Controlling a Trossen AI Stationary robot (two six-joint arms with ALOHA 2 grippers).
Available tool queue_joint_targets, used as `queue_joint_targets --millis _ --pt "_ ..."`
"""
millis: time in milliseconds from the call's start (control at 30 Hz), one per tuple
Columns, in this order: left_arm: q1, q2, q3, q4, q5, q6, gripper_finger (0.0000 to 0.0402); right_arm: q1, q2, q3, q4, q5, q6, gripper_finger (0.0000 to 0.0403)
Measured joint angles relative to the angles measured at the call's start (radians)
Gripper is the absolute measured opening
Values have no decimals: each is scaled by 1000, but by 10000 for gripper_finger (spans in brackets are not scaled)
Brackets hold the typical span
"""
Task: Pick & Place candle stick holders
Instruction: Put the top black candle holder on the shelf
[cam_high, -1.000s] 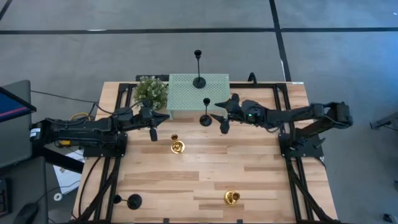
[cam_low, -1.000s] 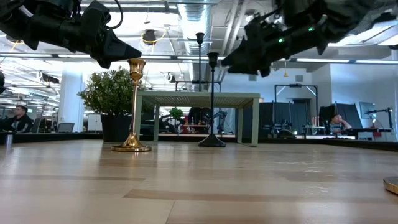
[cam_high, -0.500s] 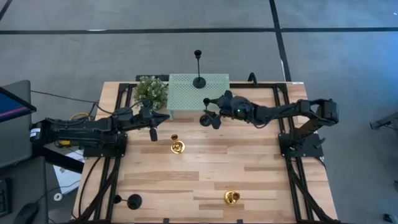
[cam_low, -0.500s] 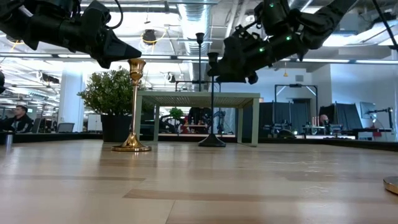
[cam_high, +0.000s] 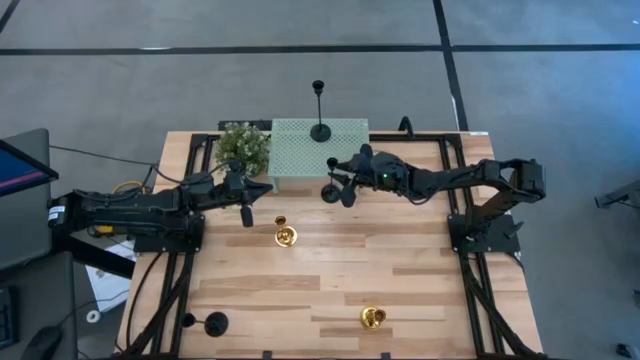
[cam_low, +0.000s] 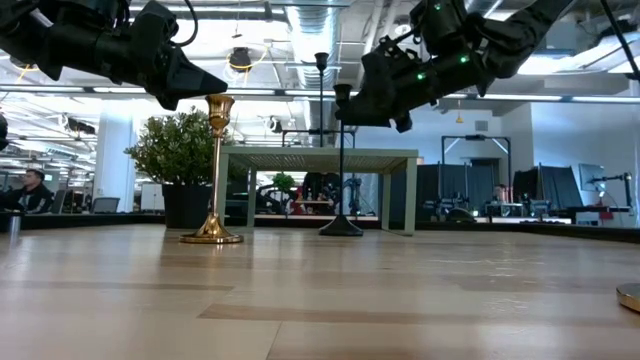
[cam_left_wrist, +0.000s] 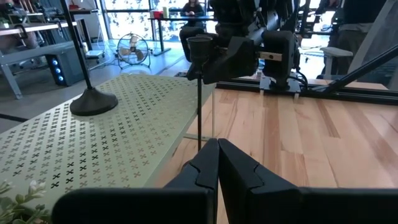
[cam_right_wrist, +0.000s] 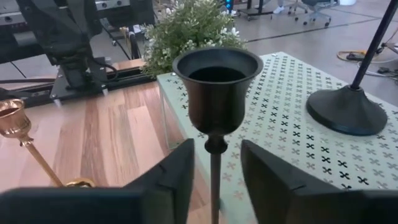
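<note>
A black candle stick holder (cam_right_wrist: 216, 93) stands on the wooden table (cam_high: 400, 290) just in front of the pale green perforated stand (cam_high: 300, 150), and it is straddled just below its cup by the right gripper (cam_right_wrist: 211, 171), whose fingers are seen spread to either side of the thin stem, not yet touching it. A second black holder (cam_high: 319, 128) stands on top of the stand. Of the rest, one gold holder (cam_high: 285, 235) is placed on the table in front of the stand, another gold one (cam_high: 373, 318) well in front of it near the table's front edge, and a third black one (cam_high: 214, 323) at the front left corner. The left gripper (cam_left_wrist: 217, 163) is held high beside the stand, its fingers pressed together on nothing. The straddled holder is judged to be rigid metal, light, and top-heavy on a small round base, so it would be tipped easily by a sideways nudge. The smooth, narrow stem is judged slippery and liable to swing in the grasp; a hold high on the stem, directly beneath the flare of the cup, would be preferred, since slipping downward would be checked by the cup.
</note>
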Motion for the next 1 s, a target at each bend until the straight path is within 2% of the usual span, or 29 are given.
queue_joint_targets --millis 533,1000 --pt "0 0 0 0 0 0 8 0 0 0 0 1 -3 10" --pt "0 0 0 0 0 0 8 15 -3 0 -10 -20 -3 3"
